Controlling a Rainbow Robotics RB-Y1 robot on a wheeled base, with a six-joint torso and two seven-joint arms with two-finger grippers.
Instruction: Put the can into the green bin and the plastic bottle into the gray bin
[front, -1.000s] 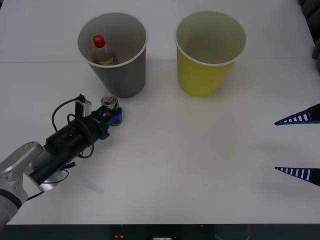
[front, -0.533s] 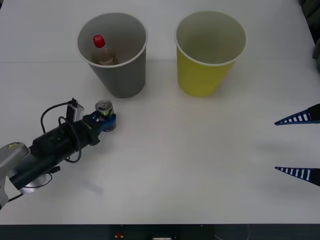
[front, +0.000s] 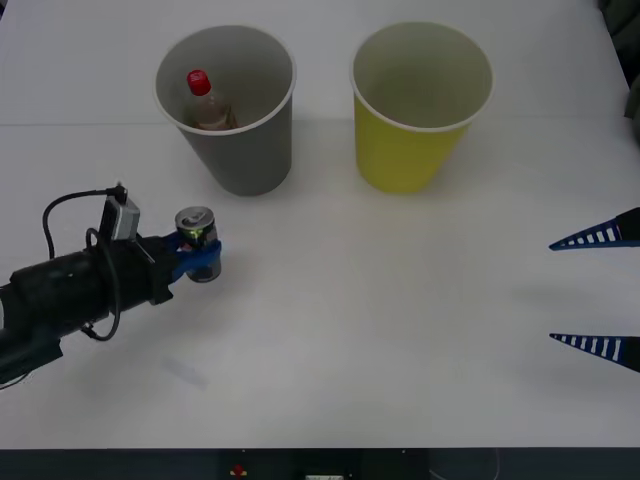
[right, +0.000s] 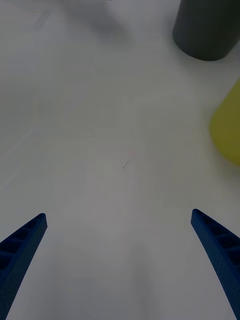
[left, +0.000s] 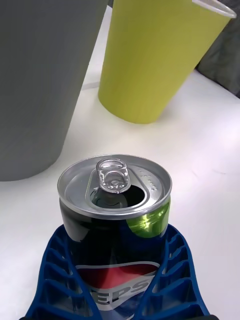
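The can (front: 195, 232) is dark with a silver top and a pull tab, and it stays upright in the grip of my left gripper (front: 200, 258), lifted over the table's left side. In the left wrist view the can (left: 115, 220) sits between the blue ribbed fingers (left: 60, 270). The plastic bottle (front: 203, 100), red-capped, stands inside the gray bin (front: 240, 150). The green bin (front: 410, 150) stands to the right of the gray one. My right gripper (front: 597, 290) hangs open at the table's right edge, and its wrist view shows the gray bin (right: 206, 30) and the green bin (right: 227, 130).
The white table (front: 350, 330) has bare room between the two arms and in front of the bins. The gray bin (left: 40, 85) stands close beside the held can in the left wrist view, with the green bin (left: 155, 60) farther off.
My left arm has drawn back to the left and swung flatter, carrying the can away from the gray bin's base. The right arm has not moved.
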